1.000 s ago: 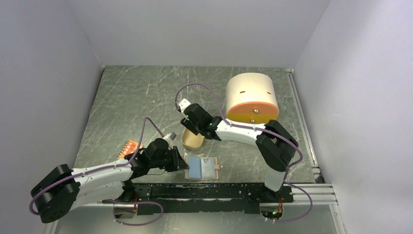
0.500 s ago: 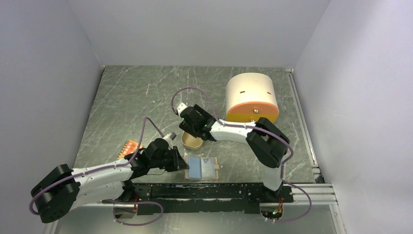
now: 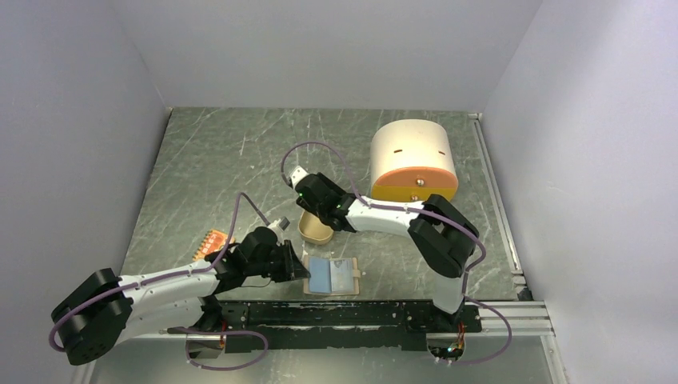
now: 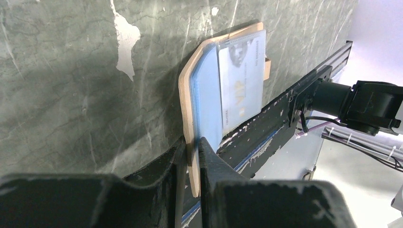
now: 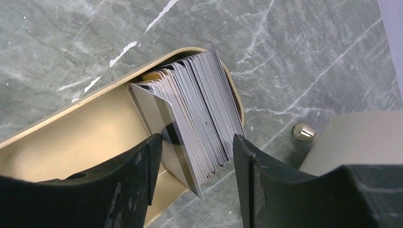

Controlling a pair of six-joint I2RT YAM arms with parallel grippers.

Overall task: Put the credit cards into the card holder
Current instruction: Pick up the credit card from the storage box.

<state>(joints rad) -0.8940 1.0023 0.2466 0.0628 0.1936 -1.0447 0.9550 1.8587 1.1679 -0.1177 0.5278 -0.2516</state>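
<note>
Right pincer (image 5: pixel 197 156) leftward, wide astride cards (image 5: pixel 202 104); left pincer (image 4: pixel 191 153) tight on card holder (image 4: pixel 185 95); scratched table (image 3: pixel 232 160), white walls (image 3: pixel 320 48).

The table (image 3: pixel 208 160) is grey-green marble with pale veins. The tan card holder (image 4: pixel 186 109) shows a light blue card (image 4: pixel 206 104) and a whitish-grey card (image 4: pixel 242 80). A gold tray (image 5: pixel 71 137) holds grey cards (image 5: pixel 204 109); the cream box (image 3: pixel 409 142) has an orange front

The card holder (image 3: pixel 333 276) lies open at the near edge of the table (image 3: pixel 208 160), with two cards (image 4: pixel 237 80) in it. Just behind it sits a tray (image 3: pixel 318 234) holding a leaning stack of cards (image 5: pixel 199 123). A rounded box (image 3: pixel 412 160) stands farther back on the right, and a dotted piece (image 3: pixel 213 242) lies to the left.
</note>
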